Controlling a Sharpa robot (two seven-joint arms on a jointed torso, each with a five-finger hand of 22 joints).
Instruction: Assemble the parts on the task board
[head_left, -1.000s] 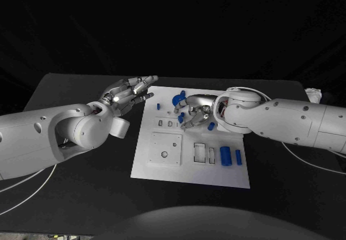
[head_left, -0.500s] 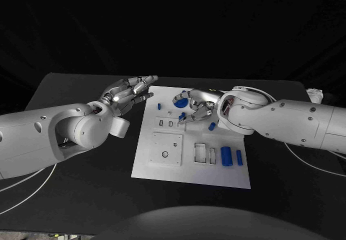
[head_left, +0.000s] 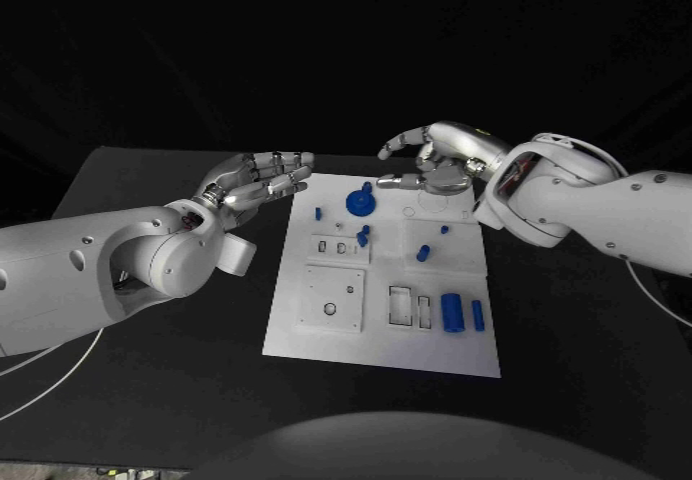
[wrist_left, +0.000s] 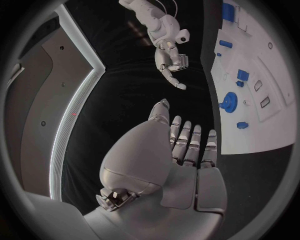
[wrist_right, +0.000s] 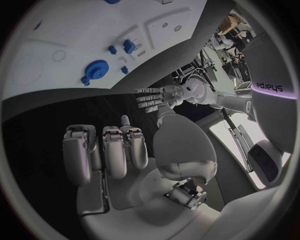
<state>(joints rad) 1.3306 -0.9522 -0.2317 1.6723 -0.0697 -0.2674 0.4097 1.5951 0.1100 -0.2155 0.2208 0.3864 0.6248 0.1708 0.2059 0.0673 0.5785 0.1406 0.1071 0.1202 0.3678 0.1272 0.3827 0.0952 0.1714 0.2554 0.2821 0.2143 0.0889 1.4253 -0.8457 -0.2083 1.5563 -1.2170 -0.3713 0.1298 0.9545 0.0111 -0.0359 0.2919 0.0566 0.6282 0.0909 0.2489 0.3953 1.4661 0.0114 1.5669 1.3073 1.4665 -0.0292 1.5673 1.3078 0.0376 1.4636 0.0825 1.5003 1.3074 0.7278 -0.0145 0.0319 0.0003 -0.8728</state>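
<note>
The white task board (head_left: 378, 335) lies mid-table. On it are a round blue part (head_left: 358, 204), small blue parts (head_left: 364, 235) near the middle, and a blue cylinder (head_left: 453, 311) with a slim part (head_left: 477, 314) at the near right. My right hand (head_left: 430, 162) hovers above the board's far edge, its fingers loosely bent and apart, holding nothing. It also appears in the left wrist view as the right hand (wrist_left: 170, 59). My left hand (head_left: 260, 180) floats beside the board's far left corner, fingers stretched out, empty. The right wrist view shows the round blue part (wrist_right: 97, 70) on the board (wrist_right: 62, 35).
A raised square plate with holes (head_left: 333, 298) and two rectangular slots (head_left: 410, 306) sit on the board's near half. Black table (head_left: 159, 380) surrounds the board on all sides.
My right hand has lifted off the small blue parts at the board's middle and drawn back to the far edge, empty. The left hand has barely moved.
</note>
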